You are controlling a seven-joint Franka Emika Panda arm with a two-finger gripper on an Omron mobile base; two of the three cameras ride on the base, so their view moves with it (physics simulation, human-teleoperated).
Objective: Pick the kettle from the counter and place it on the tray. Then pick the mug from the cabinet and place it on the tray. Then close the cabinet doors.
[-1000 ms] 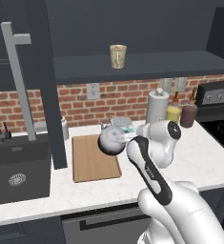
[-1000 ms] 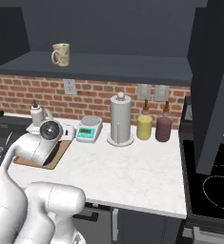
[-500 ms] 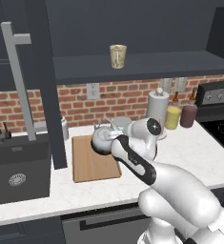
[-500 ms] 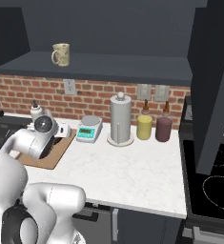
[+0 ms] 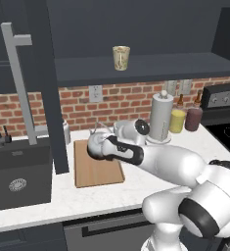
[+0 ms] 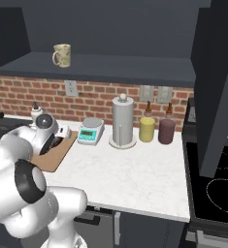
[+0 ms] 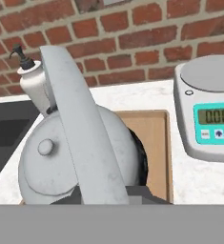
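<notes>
Carried leftward, the squat silver-grey metal kettle (image 7: 80, 157), handle clenched in the gripper (image 5: 98, 145), now hangs over the flat light-brown wooden tray (image 5: 94, 171), near its back edge.

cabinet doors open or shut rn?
Open. The left cabinet door stands swung out toward the camera, and the mug sits exposed on the inner shelf; the right cabinet door also juts forward.

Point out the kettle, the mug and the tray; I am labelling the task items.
kettle (image 7: 61, 162): hand view, on its rounded lid.
mug (image 6: 62, 54): right base view, on its beige side wall.
tray (image 5: 94, 169): left base view, on its bare wooden surface.
</notes>
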